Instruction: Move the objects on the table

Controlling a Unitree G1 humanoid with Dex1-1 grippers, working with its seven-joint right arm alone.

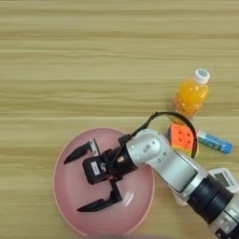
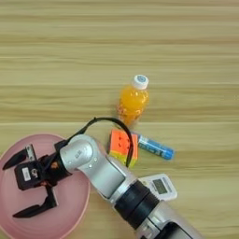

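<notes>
A large round pink plate [image 1: 70, 205] lies on the table [image 1: 93, 60] at the lower left. Over the plate's middle my right gripper [image 1: 74, 179] is open, its two black fingers spread wide with nothing between them. The silver forearm runs back to the lower right. An orange juice bottle [image 1: 190, 95] with a white cap stands at the right. Just below it sits the puzzle cube [image 1: 182, 137], partly behind a black cable, with the thin blue tube [image 1: 214, 142] lying to its right. The white remote control [image 2: 158, 186] lies beside the forearm and is partly hidden by it.
The cube, tube, bottle and remote are bunched close to my forearm at the right. Bare wood stretches across the far half of the table and the left side above the plate.
</notes>
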